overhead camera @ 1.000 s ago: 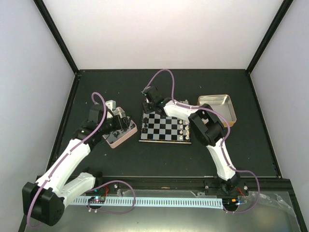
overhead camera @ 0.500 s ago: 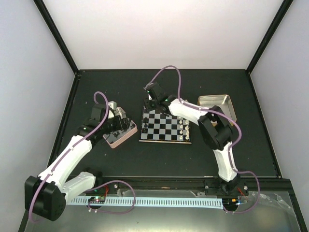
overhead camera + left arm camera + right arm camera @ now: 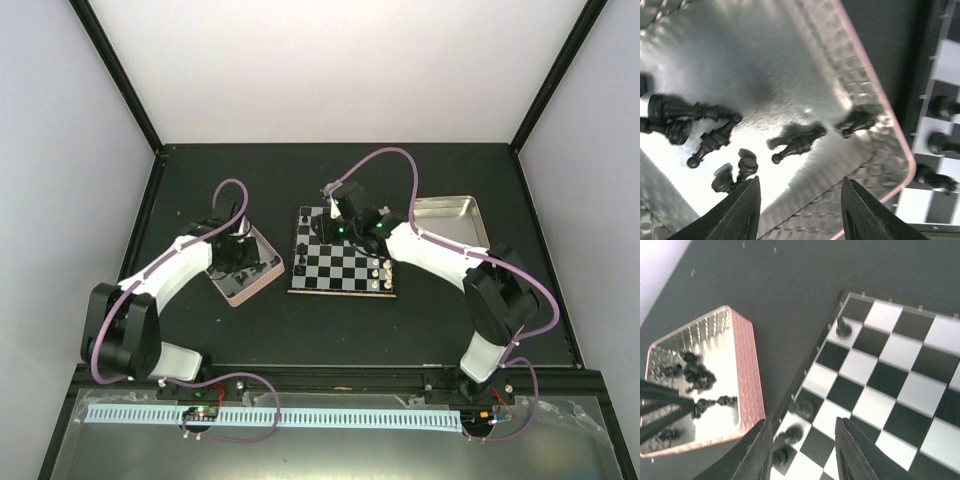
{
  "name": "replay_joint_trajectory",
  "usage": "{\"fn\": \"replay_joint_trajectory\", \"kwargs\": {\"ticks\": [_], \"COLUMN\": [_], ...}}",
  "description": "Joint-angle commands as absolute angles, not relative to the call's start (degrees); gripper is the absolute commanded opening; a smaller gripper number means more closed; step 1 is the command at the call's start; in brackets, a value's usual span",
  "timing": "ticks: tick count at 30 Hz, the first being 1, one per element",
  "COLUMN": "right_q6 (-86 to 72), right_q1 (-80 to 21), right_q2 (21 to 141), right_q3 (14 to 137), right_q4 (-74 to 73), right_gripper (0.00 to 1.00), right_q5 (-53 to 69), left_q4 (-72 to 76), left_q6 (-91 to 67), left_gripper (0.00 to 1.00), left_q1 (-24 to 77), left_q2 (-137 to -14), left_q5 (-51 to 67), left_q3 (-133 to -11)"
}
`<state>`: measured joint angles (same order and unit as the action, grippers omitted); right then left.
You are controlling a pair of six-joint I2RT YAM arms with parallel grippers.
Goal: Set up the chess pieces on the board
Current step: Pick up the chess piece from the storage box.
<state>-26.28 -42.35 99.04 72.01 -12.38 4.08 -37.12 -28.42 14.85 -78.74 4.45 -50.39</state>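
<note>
Pink-rimmed square metal tin (image 3: 245, 270) sits on the dark tabletop (image 3: 400, 170), just left of the small black-and-silver checked chessboard (image 3: 335, 268). Left pincer (image 3: 800, 187) hangs over the tin's inside, fingers spread, nothing between them. Several tiny black chess pieces (image 3: 797, 140) lie tipped over on the tin's shiny floor, just past the fingertips, none touched. Chessboard lies flat. More tiny black chess pieces stand upright on its left-edge squares: one near the far-left corner, three toward the near-left corner. Right pincer (image 3: 802, 432) hovers above the chessboard's left edge, fingers spread, empty. Tiny pale pieces (image 3: 380, 272) stand along the chessboard's right edge. Pale square metal tin (image 3: 445, 212) rests just right of the chessboard.
</note>
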Motion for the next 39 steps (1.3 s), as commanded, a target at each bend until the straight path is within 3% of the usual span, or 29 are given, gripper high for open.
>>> {"fn": "replay_joint_trajectory", "kwargs": {"ticks": [1,10,17,26,33,39], "right_q6": [-29.4,-30.0,-29.7,-30.2,-30.3,-30.7], "right_q1": [-42.2,-42.2,-42.2,-42.2,-42.2,-42.2], "right_q2": [96.0,94.1,93.0,93.4,93.8,93.4], "right_q3": [67.9,63.5,61.2,60.7,60.8,60.4], "right_q4": [-11.1,-9.7,-7.5,-6.8,-7.0,-7.4], "right_gripper": [0.35,0.31,0.23,0.22,0.22,0.22], "right_q5": [8.8,11.4,10.5,11.2,11.5,12.0], "left_q4": [-41.4,-40.7,-40.3,-42.3,-41.8,-42.1], "left_q6": [-28.3,-27.7,-24.5,-22.2,-21.9,-21.0], "left_gripper": [0.47,0.49,0.43,0.43,0.35,0.37], "left_q1": [13.1,9.4,8.6,8.3,8.3,8.3], "left_q2": [-82.0,-88.0,-91.4,-95.0,-97.3,-96.0], "left_q5": [0.9,-1.8,-0.9,-2.0,-0.7,0.6], "left_q3": [-52.7,-53.4,-55.9,-59.5,-58.6,-57.6]}}
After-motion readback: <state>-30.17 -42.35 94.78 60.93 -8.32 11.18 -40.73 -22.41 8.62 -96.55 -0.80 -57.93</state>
